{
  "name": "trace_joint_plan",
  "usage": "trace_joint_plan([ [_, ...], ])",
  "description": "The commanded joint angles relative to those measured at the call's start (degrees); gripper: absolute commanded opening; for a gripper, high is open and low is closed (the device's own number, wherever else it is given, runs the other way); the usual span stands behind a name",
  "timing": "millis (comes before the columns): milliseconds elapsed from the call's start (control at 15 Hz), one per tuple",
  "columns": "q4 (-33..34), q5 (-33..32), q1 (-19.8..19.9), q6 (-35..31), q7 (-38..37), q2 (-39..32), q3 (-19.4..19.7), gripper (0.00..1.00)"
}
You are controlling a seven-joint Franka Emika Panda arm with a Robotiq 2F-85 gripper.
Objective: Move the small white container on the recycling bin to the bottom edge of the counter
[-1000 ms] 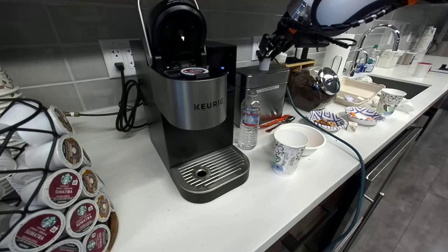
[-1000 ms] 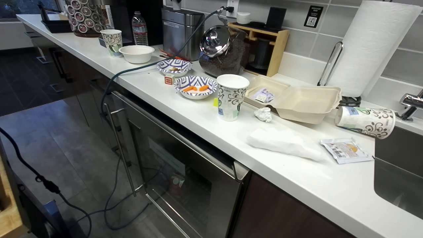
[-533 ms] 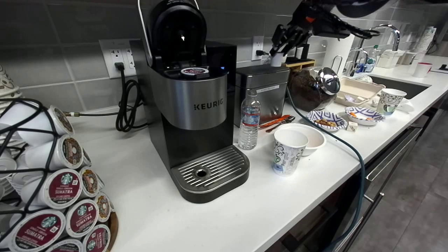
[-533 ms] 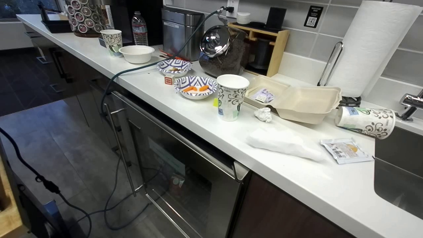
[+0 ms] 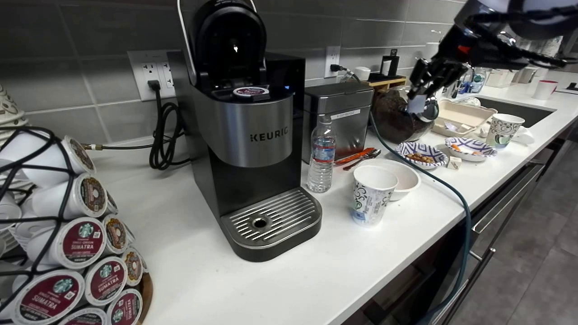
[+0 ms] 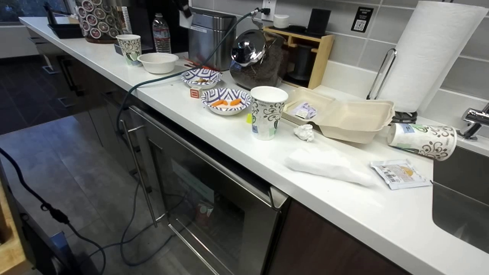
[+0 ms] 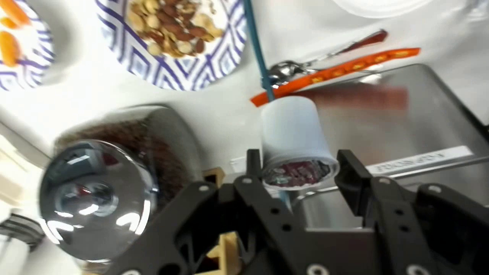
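The small white container (image 7: 292,126) is a coffee-pod-like cup with a torn foil end, also seen in both exterior views (image 5: 416,104) (image 6: 185,20). My gripper (image 7: 296,172) is shut on its rim end, one finger on each side, and holds it in the air. In an exterior view my gripper (image 5: 420,85) is in front of the glass jar, to the right of the metal recycling bin (image 5: 338,119). The bin also shows in the wrist view (image 7: 428,110). The white counter (image 5: 289,289) runs below, its front edge also visible in an exterior view (image 6: 237,143).
A glass jar (image 5: 390,115) with a chrome lid stands beside the bin. Patterned bowls (image 6: 225,101) hold food. A paper cup (image 5: 372,194), water bottle (image 5: 321,155) and white bowl (image 6: 157,63) stand near the front. A green cable (image 5: 445,185) crosses the counter. A coffee machine (image 5: 253,131) stands left.
My gripper has carried the white container off from over the bin's top, rightward and lower in an exterior view. The container has come into sight at the top of an exterior view.
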State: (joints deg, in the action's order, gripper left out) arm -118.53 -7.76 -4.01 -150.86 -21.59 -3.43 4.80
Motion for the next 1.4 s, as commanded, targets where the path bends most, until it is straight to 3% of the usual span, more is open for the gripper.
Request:
trace_joint_plan([
  [0, -14.4, -11.7, 3.8, -8.0, -14.3, 6.3, 2.4, 0.27],
  [200, -21.7, -25.9, 7.8, -13.7, -26.9, 7.6, 7.1, 0.27],
  [533, -27.7, -43.4, 11.4, -16.4, -47.6, 7.2, 7.3, 0.27],
  [800, -30.8, -43.6, 9.7, -21.0, -54.0, 4.9, 5.5, 0.27],
  [1200, -29.5, -53.6, 9.3, -19.9, -65.4, 3.5, 3.9, 0.27],
  [1267, -29.1, -55.3, 9.2, -19.7, -67.0, 3.4, 3.8, 0.77],
  [1333, -28.9, -56.3, 9.1, -19.8, -68.0, 3.2, 3.7, 0.78],
])
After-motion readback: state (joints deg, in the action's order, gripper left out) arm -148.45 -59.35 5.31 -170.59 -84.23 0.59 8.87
